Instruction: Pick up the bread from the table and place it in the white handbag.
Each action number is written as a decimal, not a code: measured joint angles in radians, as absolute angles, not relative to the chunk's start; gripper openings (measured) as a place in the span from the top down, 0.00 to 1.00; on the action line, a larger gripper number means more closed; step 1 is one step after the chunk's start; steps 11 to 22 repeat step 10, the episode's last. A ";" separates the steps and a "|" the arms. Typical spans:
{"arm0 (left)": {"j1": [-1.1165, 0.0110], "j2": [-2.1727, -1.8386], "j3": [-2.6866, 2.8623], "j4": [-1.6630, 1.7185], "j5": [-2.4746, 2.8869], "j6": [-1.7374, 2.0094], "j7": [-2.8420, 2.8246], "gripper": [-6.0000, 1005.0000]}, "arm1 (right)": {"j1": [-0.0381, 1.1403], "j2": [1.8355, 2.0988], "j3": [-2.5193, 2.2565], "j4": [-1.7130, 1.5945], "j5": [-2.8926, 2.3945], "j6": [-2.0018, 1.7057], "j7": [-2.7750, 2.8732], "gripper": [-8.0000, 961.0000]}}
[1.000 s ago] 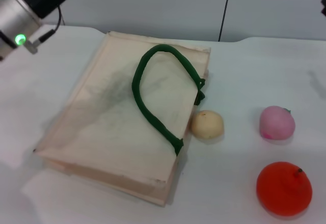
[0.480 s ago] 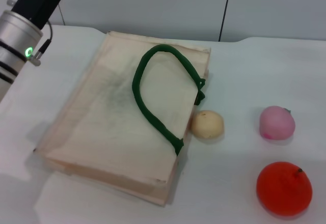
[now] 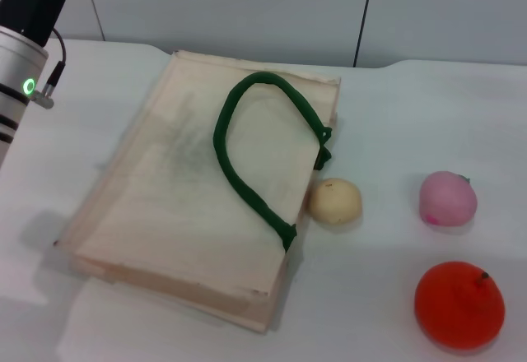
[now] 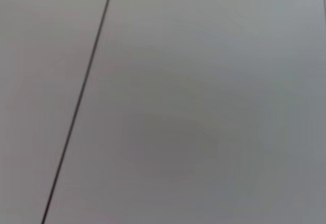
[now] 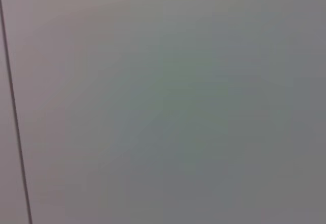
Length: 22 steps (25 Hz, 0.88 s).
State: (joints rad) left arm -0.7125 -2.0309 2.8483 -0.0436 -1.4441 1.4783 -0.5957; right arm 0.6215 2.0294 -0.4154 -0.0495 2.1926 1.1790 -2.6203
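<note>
The white handbag (image 3: 198, 197) lies flat on the white table (image 3: 395, 115), left of centre in the head view, with a dark green loop handle (image 3: 247, 144) on top. The striped bread is not in view. My left arm (image 3: 25, 29) shows only as a silver and black segment at the far left edge; its gripper is out of view. My right arm and gripper are not in view. Both wrist views show only a plain grey wall with a thin dark seam.
A small round beige bun (image 3: 334, 201) sits against the bag's right side. A pink round fruit (image 3: 448, 198) lies to its right. An orange-red round fruit (image 3: 459, 304) lies at the front right. A wall stands behind the table.
My left arm has moved to the left. The bag and the round items have not moved.
</note>
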 joint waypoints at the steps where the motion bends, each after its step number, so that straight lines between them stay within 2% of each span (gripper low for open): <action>1: -0.710 -2.031 2.848 -0.036 -1.453 1.478 -0.590 0.31 | 0.621 2.029 -0.415 -0.047 2.194 1.178 -2.620 0.07; 22: -0.709 -2.029 2.858 -0.019 -1.435 1.457 -0.602 0.32 | 0.620 2.029 -0.414 -0.046 2.192 1.177 -2.623 0.07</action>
